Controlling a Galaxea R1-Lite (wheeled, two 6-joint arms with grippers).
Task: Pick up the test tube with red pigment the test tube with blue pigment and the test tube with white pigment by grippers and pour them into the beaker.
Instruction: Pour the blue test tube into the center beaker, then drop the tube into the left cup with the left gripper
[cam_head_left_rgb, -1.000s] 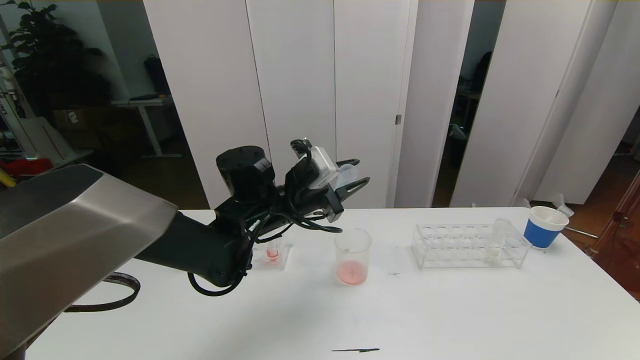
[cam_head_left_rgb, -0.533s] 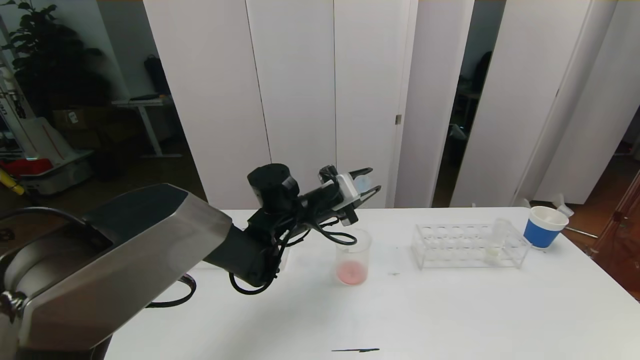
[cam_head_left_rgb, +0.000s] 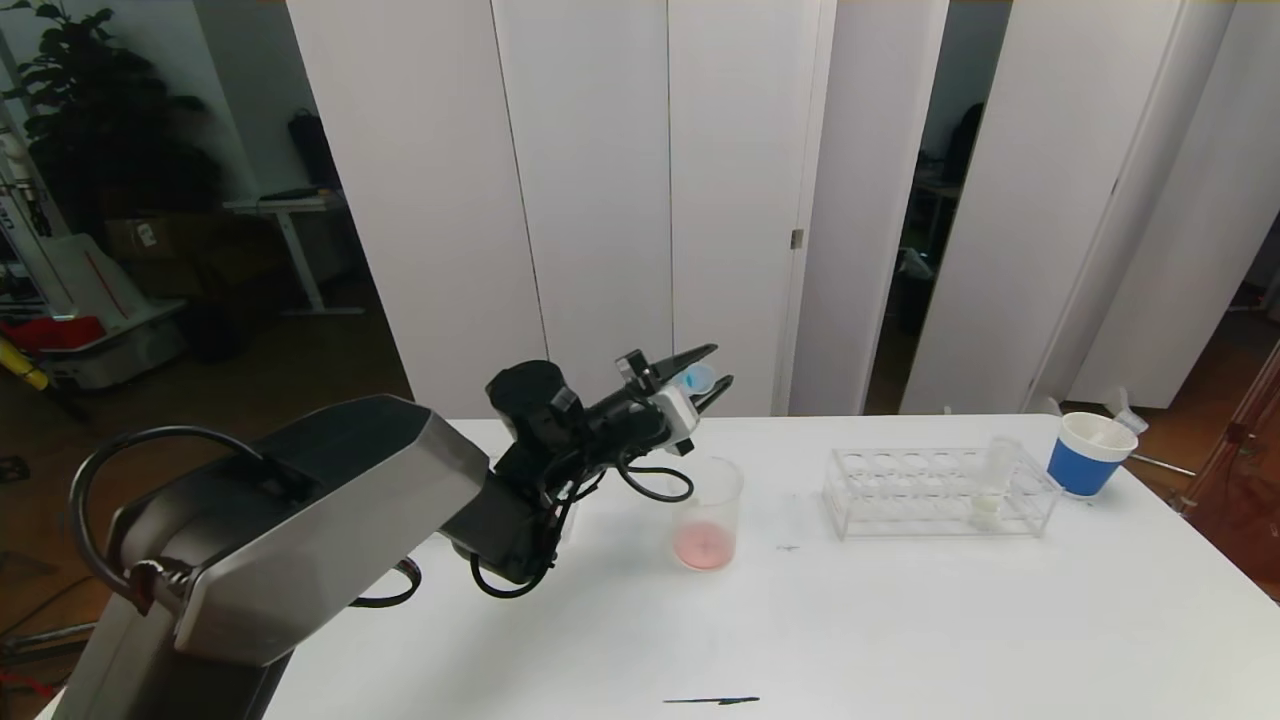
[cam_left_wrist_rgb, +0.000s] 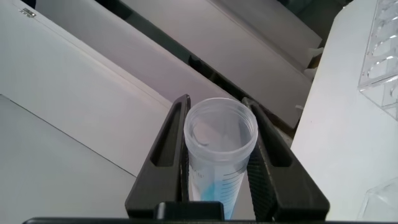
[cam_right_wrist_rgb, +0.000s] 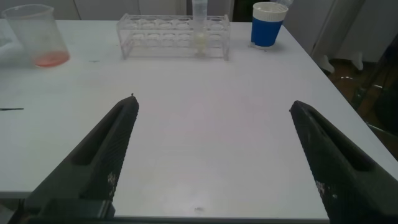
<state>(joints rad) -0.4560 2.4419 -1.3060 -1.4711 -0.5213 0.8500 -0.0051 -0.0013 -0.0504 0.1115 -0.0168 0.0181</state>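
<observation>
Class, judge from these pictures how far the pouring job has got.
Done: the beaker already holds red liquid. In hand: the left gripper grips the test tube with blue pigment above it. Left: the test tube with white pigment stands in the rack; right gripper open, idle.

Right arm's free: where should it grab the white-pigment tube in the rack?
Grip the test tube with white pigment on its bare upper part standing above the rack, coming down from above with the open right gripper; it stands upright, its lower half enclosed by the rack walls.

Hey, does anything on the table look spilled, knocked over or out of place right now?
Nothing stands out. The beaker stands upright holding pink liquid, the test tube with white pigment sits upright in its rack, and the left gripper holds the test tube with blue pigment.
</observation>
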